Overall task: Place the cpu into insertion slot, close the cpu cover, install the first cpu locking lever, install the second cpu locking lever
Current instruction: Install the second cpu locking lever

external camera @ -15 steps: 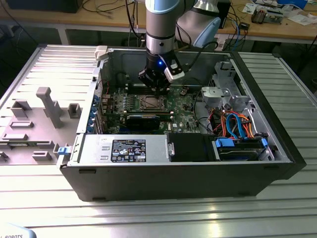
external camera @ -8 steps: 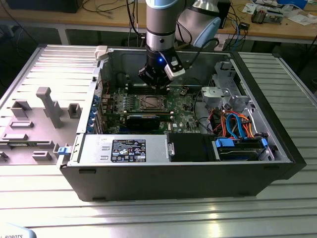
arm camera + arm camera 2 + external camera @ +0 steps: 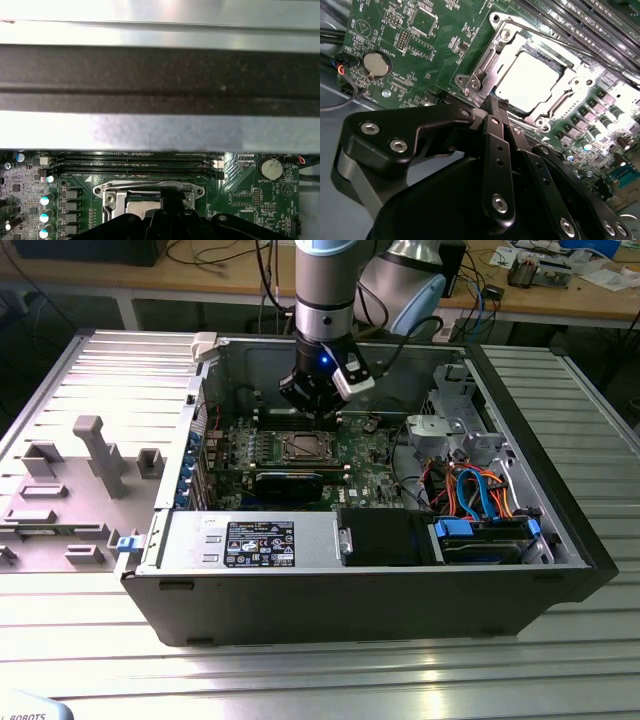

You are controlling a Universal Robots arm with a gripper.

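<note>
In the exterior view we see the arm reaching down into an open computer case (image 3: 560,540) that lies on a ribbed metal table (image 3: 300,670). The gripper (image 3: 318,408) hangs over the green motherboard (image 3: 365,455), just behind the insertion slot (image 3: 303,448) as that view looks at it. To the exterior view's right of the board lie blue and orange cables (image 3: 480,495), and a grey plastic fixture (image 3: 95,455) stands on the table to the exterior view's left of the case.

The second wrist view gives us what the far camera cannot: the gripper's (image 3: 496,107) black fingers (image 3: 492,112) are drawn together to a narrow tip with nothing between them, right at the corner of the insertion slot (image 3: 485,65). There the cpu (image 3: 526,82) sits in the slot, its pale metal top bright with glare, and the cpu cover (image 3: 572,75) lies flat around it as a silver frame. A round coin battery (image 3: 375,64) sits on the board well apart from the socket.

In the first wrist view we look along the board toward the case wall (image 3: 160,75); the long black memory slots (image 3: 132,162) run just beyond the cpu cover (image 3: 112,200), and the coin battery (image 3: 271,167) shows off to one side. Whether the locking levers are latched, we cannot tell.
</note>
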